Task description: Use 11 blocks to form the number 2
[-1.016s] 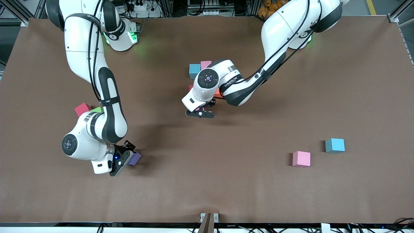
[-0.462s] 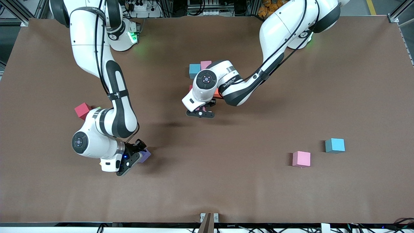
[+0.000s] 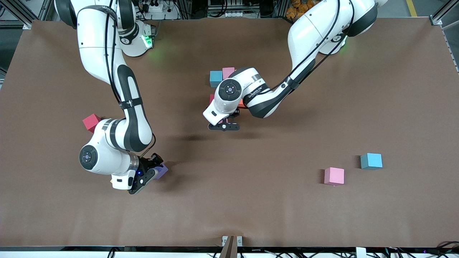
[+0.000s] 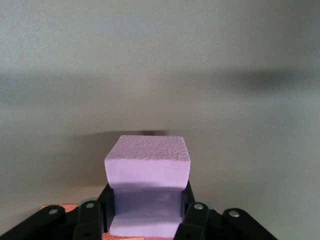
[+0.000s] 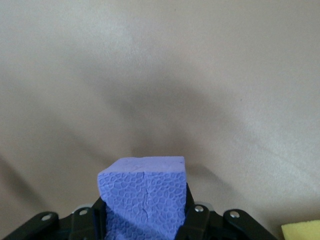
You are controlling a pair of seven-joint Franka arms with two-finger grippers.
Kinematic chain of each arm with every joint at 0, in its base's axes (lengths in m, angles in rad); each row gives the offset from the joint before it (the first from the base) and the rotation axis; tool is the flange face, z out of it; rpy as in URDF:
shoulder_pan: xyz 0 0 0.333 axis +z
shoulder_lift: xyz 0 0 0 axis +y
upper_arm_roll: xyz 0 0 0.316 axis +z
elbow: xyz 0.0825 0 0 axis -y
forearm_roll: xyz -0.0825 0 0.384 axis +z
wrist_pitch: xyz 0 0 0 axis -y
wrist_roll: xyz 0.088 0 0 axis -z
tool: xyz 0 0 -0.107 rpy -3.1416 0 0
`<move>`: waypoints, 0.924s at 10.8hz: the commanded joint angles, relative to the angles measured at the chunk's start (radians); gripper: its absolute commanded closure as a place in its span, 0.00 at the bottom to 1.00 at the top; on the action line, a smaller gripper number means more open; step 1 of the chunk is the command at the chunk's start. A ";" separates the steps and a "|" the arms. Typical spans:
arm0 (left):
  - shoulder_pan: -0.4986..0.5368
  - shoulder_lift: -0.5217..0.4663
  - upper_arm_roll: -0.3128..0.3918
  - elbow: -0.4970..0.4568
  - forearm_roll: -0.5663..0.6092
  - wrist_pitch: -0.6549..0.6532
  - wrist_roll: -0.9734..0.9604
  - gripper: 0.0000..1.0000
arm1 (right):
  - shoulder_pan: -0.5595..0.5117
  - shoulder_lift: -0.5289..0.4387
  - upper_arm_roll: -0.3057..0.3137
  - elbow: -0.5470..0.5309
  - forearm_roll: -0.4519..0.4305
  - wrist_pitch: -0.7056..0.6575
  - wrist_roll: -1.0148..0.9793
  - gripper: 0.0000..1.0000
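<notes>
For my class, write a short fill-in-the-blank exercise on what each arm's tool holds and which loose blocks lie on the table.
1. The right tool is shut on a ____ block.
2. The left tool grips a block coloured ____.
3. Beside the loose pink block lies a ____ block.

Missing words: purple; pink; blue

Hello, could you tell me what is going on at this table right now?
Both arms hold foam cubes. The left gripper is shut on a pink block beside a small cluster of blocks mid-table. The right gripper is shut on a purple block toward the right arm's end. A loose pink cube and blue cube wait toward the left arm's end.
</notes>
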 commanded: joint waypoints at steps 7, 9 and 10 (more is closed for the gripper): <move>-0.056 0.006 0.017 0.021 -0.013 -0.018 -0.018 0.51 | 0.001 -0.025 -0.014 -0.009 -0.017 -0.042 0.053 0.69; -0.076 0.007 0.050 0.021 -0.016 -0.017 -0.013 0.51 | 0.000 -0.025 -0.014 -0.009 -0.019 -0.042 0.053 0.69; -0.078 0.007 0.055 0.021 -0.016 -0.017 -0.012 0.51 | 0.000 -0.025 -0.015 -0.009 -0.019 -0.048 0.053 0.69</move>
